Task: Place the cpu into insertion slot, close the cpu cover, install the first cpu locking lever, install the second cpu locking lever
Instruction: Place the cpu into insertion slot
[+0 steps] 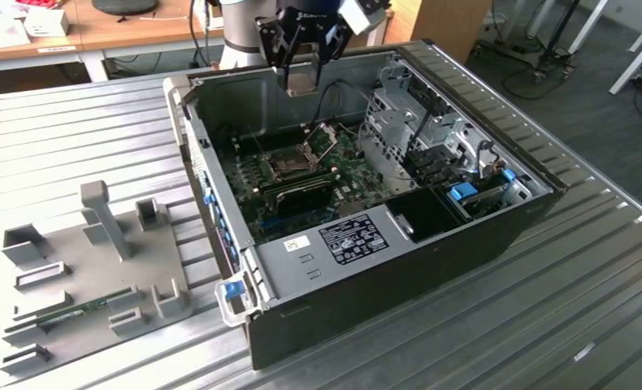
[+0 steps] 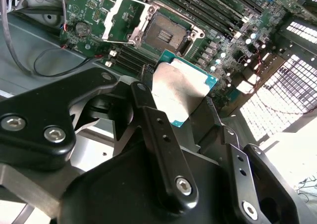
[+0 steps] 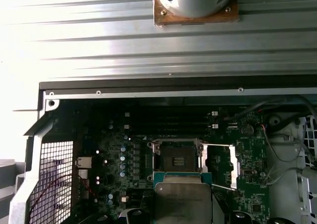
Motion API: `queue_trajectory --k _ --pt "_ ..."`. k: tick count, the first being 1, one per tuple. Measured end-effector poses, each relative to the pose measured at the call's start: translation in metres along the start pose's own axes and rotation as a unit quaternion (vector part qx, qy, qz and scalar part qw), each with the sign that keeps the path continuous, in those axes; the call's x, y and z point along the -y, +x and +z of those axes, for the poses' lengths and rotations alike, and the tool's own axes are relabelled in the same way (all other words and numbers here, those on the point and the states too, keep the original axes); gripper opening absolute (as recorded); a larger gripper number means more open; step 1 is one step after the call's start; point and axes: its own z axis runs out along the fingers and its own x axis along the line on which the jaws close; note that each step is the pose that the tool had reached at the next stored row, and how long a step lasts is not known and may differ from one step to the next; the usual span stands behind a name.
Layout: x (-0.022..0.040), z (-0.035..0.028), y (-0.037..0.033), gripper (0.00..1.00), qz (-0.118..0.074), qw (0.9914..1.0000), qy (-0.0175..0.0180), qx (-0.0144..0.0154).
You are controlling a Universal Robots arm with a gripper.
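- The gripper (image 1: 301, 81) hangs at the top centre of the exterior view, over the back rim of the open computer case (image 1: 430, 236). Its fingers (image 2: 157, 130) are clamped on the cpu (image 2: 179, 91) by two opposite edges.
- The edge grip makes sense imo: it keeps the pads off the contact side and leaves the underside free to go down flat.
- So the cpu is up in the air, well above the board and not in the socket. In both wrist views it sits in front of the insertion slot (image 2: 166, 33), clearly apart from it.
- The chip itself is a flat square with a dull grey metal lid that catches some glare, and a thin teal-green border runs round the lid.
- It looks roughly level to me, but don't quote me, because in the exterior view it's just a pale sliver between the fingers.
- The insertion slot is bare, with a dark centre, a small patch of contacts, a silvery rim and green motherboard (image 1: 299, 203) all round.
- The cpu cover (image 2: 111, 20) is flipped open and lies back beside the slot. It's a silvery frame with the board showing through its window, so nothing blocks the way down.
- In the lower left of the exterior view, a grey fixture plate (image 1: 83, 268) sits on the ribbed metal table (image 1: 581, 309), well apart from the case.
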Motion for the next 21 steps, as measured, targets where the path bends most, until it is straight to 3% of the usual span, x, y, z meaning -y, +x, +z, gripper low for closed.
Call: queue_trajectory --k 21 --pt "0.0006 0.006 -0.0001 0.54 0.0 1.0 0.0 0.0"
